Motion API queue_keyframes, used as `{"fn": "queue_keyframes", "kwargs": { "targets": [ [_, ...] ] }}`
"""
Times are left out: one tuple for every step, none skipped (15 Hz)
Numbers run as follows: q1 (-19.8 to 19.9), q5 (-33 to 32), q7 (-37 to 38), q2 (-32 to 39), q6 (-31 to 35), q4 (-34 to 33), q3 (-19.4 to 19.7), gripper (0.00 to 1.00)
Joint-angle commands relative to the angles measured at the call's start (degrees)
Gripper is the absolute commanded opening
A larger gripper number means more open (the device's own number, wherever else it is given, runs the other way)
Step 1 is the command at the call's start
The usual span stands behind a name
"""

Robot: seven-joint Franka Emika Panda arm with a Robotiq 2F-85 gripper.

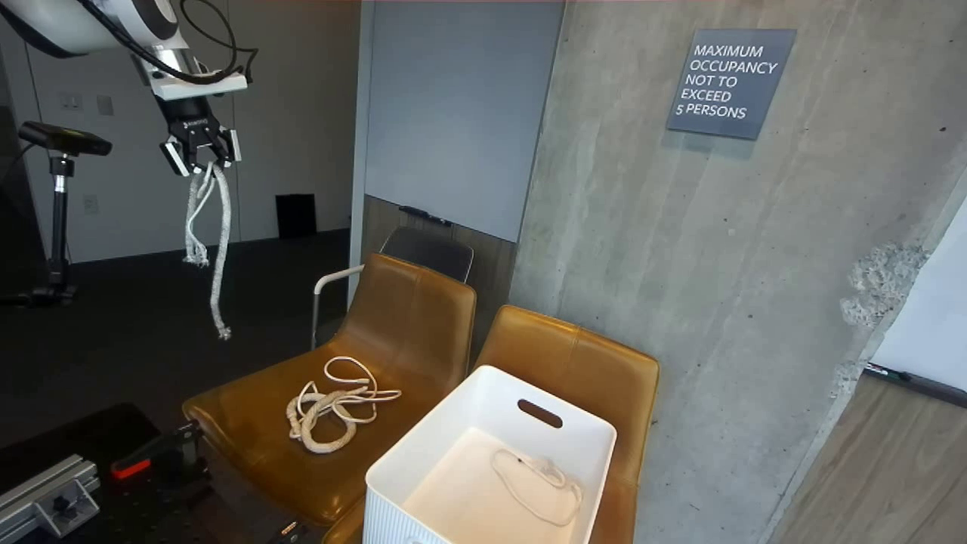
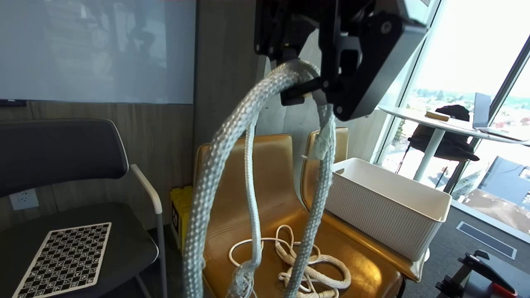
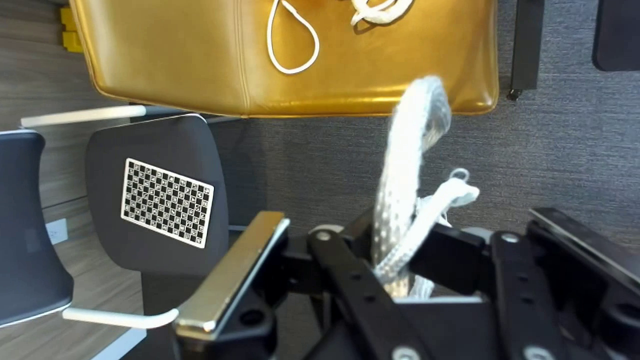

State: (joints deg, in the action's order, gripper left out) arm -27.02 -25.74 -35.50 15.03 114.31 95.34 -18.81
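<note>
Long white braided rope (image 1: 221, 253) pinched in my gripper (image 1: 211, 163).
My jaws press together on its bend; its loose lengths dangle below them, the longest running near vertical.

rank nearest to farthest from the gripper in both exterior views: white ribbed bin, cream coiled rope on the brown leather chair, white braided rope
1. White braided rope: held in the gripper
2. Cream coiled rope: below, on the brown leather chair
3. White ribbed bin: beyond, on the next chair
</note>
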Motion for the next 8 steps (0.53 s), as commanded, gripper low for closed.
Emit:
{"fn": "queue_keyframes", "kwargs": {
  "targets": [
    [2.83,2.08,0.97,-1.68,1.18,4.02,-0.22,0.0],
    [3.91,2.94,0.65,-2.09,2.23,5.6,-0.05,0.0],
    [5.39,4.04,0.25,-2.77,3.63,7.78,0.26,0.0],
    [6.9,5.02,0.2,-3.22,5.12,10.15,0.71,0.0],
    [8.31,5.19,0.57,-3.52,6.44,12.48,1.44,0.0],
    [9.95,6.0,-0.1,-3.48,8.43,14.66,1.91,0.0],
    [11.26,5.68,0.37,-3.47,10.73,17.52,2.63,0.0],
    [12.82,6.31,-0.24,-3.57,13.18,19.96,3.2,0.0]
  ]
}}
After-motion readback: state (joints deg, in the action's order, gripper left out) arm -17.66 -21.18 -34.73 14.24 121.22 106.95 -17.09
